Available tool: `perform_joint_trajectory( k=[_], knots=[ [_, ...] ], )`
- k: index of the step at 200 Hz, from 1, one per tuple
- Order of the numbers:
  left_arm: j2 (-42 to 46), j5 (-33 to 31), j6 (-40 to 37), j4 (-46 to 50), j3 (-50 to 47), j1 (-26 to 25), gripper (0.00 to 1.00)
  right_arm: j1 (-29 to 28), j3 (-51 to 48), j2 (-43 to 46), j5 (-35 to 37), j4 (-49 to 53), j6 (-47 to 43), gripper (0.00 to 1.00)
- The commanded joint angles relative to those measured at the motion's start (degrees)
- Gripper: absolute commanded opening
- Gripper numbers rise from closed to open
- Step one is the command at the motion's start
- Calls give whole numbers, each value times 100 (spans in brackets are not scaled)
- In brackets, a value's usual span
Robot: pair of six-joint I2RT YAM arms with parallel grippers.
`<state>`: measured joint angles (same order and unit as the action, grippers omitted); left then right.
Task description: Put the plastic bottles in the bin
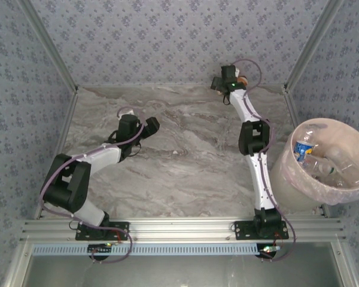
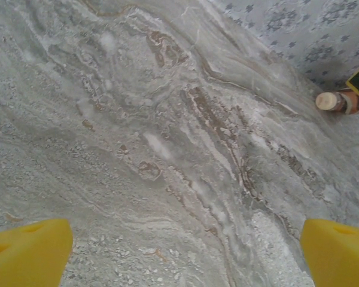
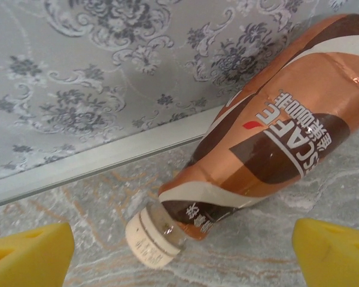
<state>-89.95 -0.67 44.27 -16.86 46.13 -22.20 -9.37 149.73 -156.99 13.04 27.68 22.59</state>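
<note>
The brown-labelled bottle (image 3: 269,131) is noted lying on its side at the far edge of the table (image 1: 185,161), beside the wall rail (image 3: 96,158). Its long axis is slanted across the right wrist view, cap to the lower left. The right gripper (image 3: 180,256) is spread wide with nothing held, the cap end nearest its gap, so this arm is judged the one to reach. The left gripper (image 2: 185,254), likewise wide and empty, is seen well apart over bare table, and the bin (image 1: 287,176) is placed off the right edge.
</note>
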Motion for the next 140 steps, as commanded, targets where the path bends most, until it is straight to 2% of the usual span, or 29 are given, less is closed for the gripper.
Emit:
perform_joint_trajectory(
  k=[1,46,83,108,140],
  knots=[
    [-182,114,64,-181,242,73,98,31,416,-239,259,137,-127,94],
    [-685,357,128,-212,497,263,98,210,768,-431,190,302,-182,89],
    [-1259,908,-15,-274,1082,321,98,388,760,-489,-484,283,54,82],
    [-1843,1414,-183,-313,1782,328,98,615,553,-710,-1893,-638,1244,82],
    [-2877,1985,-287,-170,3142,315,98,711,502,-1005,-2342,-1505,2059,85]
  ],
)
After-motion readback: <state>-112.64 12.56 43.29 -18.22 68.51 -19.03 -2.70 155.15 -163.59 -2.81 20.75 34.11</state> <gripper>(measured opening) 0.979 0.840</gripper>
